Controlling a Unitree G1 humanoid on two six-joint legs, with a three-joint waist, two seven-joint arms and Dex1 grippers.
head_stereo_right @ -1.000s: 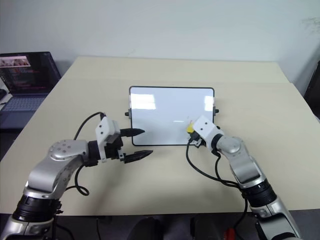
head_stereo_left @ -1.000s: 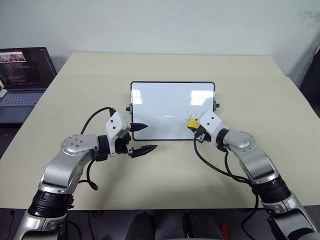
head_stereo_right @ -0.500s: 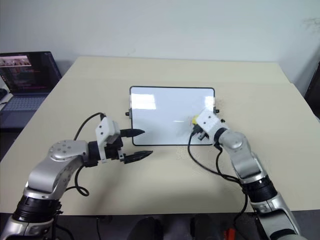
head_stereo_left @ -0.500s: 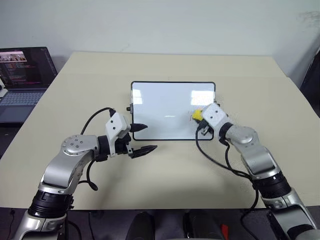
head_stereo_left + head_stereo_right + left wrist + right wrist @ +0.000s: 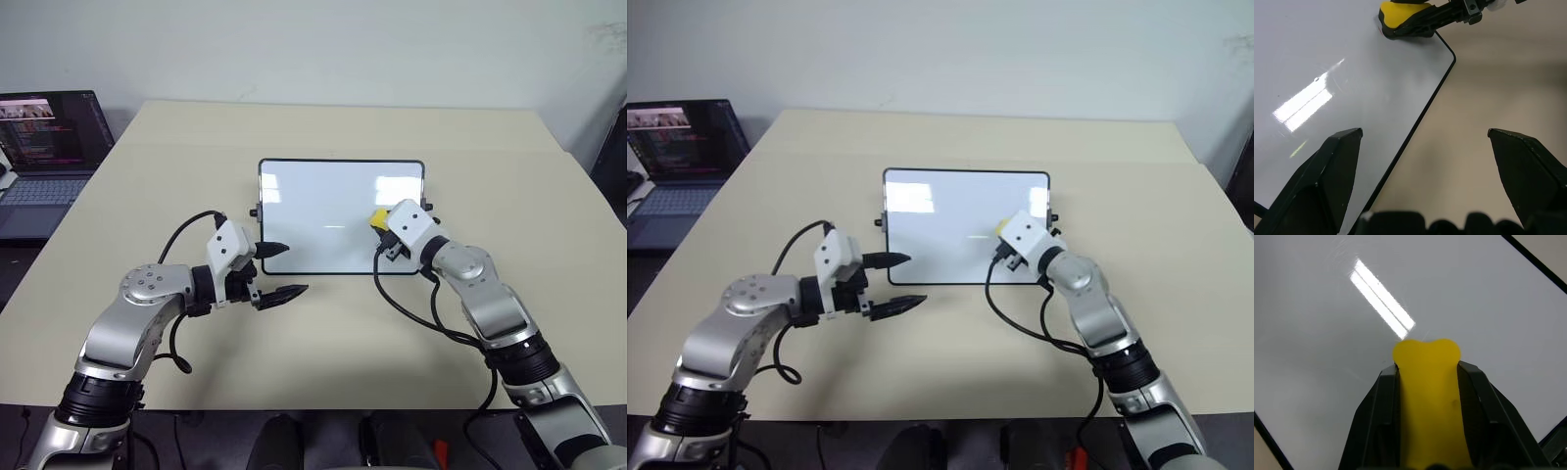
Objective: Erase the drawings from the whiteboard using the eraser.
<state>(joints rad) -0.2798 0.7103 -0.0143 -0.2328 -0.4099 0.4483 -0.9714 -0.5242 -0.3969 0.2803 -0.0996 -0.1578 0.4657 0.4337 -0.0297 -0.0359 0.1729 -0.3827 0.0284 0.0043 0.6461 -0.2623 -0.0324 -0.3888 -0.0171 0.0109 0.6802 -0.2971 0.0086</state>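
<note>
Right gripper (image 5: 381,221) moved farther up whiteboard (image 5: 323,211); pinching eraser (image 5: 377,217), pointing left | left gripper (image 5: 277,270) spread, idle near-left.

The right gripper (image 5: 377,221) and the yellow eraser (image 5: 1429,396) clamped in it covered the right part of the whiteboard (image 5: 323,211), so whether any red drawings lay under the eraser could not be told. In the left wrist view a faint reddish trace showed at the eraser's edge, too small to make out. The eraser's lower end ran off the bottom of the right wrist view. The laptop (image 5: 44,147) was cut off by the picture's left edge, its screen text too small to read.
</note>
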